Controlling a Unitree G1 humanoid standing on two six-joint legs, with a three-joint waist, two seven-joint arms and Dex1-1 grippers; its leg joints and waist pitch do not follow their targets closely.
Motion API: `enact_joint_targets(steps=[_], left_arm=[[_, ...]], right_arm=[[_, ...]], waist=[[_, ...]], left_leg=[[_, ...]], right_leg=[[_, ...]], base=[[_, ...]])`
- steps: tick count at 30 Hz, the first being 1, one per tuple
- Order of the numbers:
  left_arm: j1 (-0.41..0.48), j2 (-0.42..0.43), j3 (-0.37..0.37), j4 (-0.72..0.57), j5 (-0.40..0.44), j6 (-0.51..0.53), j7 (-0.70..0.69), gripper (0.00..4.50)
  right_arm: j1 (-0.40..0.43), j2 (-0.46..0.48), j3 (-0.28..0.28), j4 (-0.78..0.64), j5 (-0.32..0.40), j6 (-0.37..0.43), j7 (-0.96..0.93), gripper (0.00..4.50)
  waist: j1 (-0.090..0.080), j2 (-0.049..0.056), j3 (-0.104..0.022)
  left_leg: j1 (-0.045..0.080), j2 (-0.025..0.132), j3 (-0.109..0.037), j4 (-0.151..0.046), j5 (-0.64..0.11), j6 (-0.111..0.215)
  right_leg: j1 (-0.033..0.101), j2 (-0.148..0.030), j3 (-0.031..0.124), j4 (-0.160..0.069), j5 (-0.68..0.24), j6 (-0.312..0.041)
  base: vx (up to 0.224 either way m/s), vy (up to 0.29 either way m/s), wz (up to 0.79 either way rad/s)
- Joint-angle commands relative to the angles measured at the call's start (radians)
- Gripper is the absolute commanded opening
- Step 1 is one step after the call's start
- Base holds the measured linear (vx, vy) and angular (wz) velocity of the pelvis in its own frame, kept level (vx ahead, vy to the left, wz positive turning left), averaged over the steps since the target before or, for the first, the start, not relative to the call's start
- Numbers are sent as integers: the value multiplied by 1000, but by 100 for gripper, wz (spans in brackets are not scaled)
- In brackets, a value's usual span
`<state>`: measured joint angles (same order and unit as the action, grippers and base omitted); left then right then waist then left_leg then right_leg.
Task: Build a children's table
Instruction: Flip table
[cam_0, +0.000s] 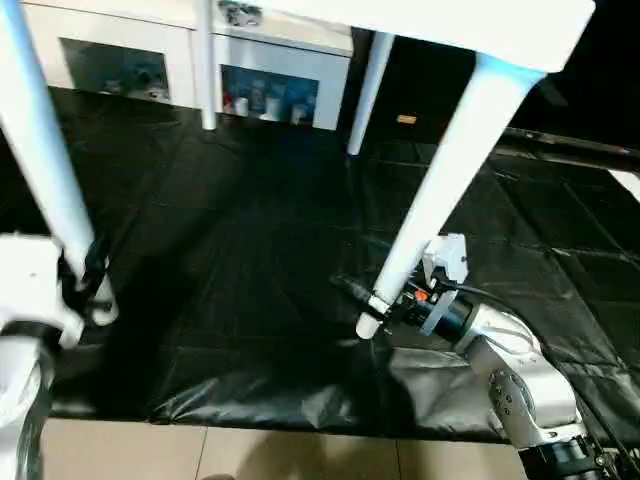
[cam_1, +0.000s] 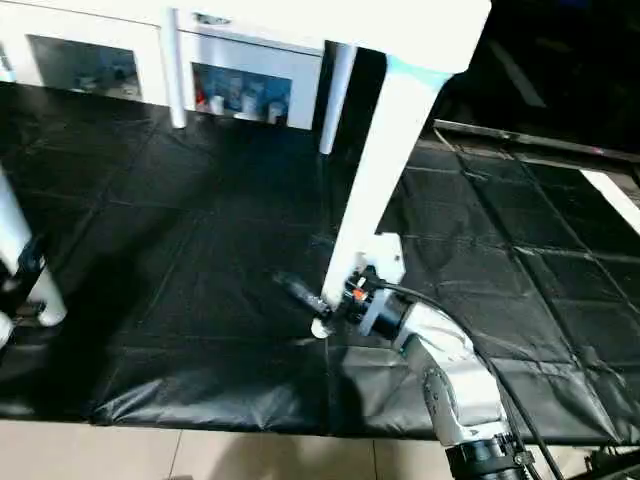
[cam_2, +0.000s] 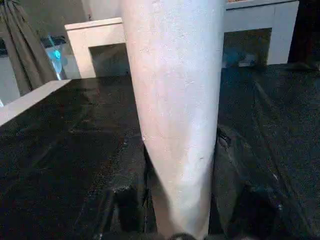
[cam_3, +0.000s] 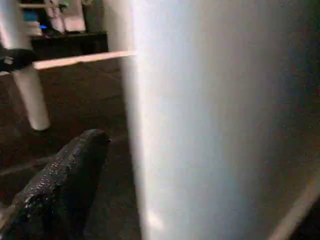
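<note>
Black fingers of the left gripper (cam_0: 88, 275) clamp one near table leg (cam_0: 45, 170). Right gripper (cam_1: 325, 297) stands spread wide around the other near leg (cam_1: 375, 170). Both legs rise to the white tabletop (cam_0: 450, 25), over black sheeting (cam_0: 250, 260); a cabinet (cam_0: 270, 70) stands beyond.

Tabletop (cam_0: 480, 25) cut by top edge at 12 o'clock; full outline unseen. Near-left leg (cam_0: 45, 160) runs off top-left corner, socket joint hidden. Far legs' (cam_0: 205, 70) upper ends cropped likewise. Right gripper (cam_0: 368, 300) partly behind near-right leg (cam_0: 440, 190); one finger (cam_3: 60, 190) blurred in wrist view. Cabinet (cam_0: 270, 95) contents at 11 o'clock too small to identify. Left gripper (cam_0: 88, 275) partly hidden by leg.
</note>
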<state>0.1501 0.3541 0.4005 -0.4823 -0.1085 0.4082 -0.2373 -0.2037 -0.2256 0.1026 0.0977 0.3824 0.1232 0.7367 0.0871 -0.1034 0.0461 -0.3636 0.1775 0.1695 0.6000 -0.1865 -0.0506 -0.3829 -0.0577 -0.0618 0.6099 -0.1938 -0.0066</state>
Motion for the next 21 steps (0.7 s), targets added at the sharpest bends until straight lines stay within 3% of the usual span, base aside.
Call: enact_joint_targets(steps=[1,2,5,7,10,11,12,13,15,20,21], left_arm=[[16,18,-21,27,-1,25,-41,159],[14,25,-26,27,-6,30,-49,159],[27,17,-24,10,-34,44,-59,159],[43,5,-9,-1,-57,46,-61,215],[94,6,61,10,-140,13,-115,237],[94,6,61,10,-140,13,-115,237],[105,9,80,16,-170,3,-142,237],[131,17,101,22,-208,-23,-191,263],[188,29,144,35,-273,-76,-282,271],[229,16,184,47,-308,-135,-323,316],[239,-2,192,37,-348,-153,-344,322]], right_arm=[[-25,1,-20,25,-9,-14,-5,450],[-26,6,-20,27,2,-1,3,450],[-22,9,-23,24,6,4,3,450],[-15,12,-26,23,6,1,-2,450],[22,16,-39,11,13,-23,-13,450],[22,16,-39,11,13,-23,-13,450],[33,17,-44,-1,25,-20,-9,450],[53,18,-48,-24,41,-14,0,450],[100,20,-53,-74,70,-2,15,450],[156,29,-56,-96,45,-60,-7,450],[184,41,-62,-114,30,-96,-35,450]], waist=[[0,23,-32],[0,29,-32],[-2,27,-32],[-2,28,-33],[-1,23,-33],[1,26,-33],[1,20,-35],[4,22,-35],[9,22,-30],[9,22,-20],[7,19,-18]], left_leg=[[18,58,-36,-97,-454,-51],[18,58,-37,-98,-456,-51],[17,59,-37,-100,-460,-54],[17,59,-36,-101,-455,-55],[15,58,-33,-99,-441,-50],[15,58,-31,-99,-435,-47],[14,59,-31,-100,-428,-45],[14,58,-32,-100,-421,-44],[16,61,-33,-105,-441,-42],[19,62,-36,-110,-528,-59],[22,61,-39,-109,-554,-62]], right_leg=[[2,-86,54,-100,-460,-79],[2,-85,55,-99,-451,-78],[2,-83,54,-97,-429,-80],[3,-83,54,-96,-412,-87],[4,-85,56,-97,-421,-84],[2,-83,58,-97,-413,-84],[4,-82,57,-97,-404,-84],[5,-83,57,-95,-394,-86],[2,-82,58,-97,-391,-85],[-5,-88,58,-111,-499,-62],[-7,-88,57,-115,-547,-48]], base=[[0,0,0],[0,0,0],[0,0,0],[0,0,0],[0,0,0],[0,0,0],[0,0,0],[0,0,0],[0,0,0],[0,0,0],[0,0,0]])
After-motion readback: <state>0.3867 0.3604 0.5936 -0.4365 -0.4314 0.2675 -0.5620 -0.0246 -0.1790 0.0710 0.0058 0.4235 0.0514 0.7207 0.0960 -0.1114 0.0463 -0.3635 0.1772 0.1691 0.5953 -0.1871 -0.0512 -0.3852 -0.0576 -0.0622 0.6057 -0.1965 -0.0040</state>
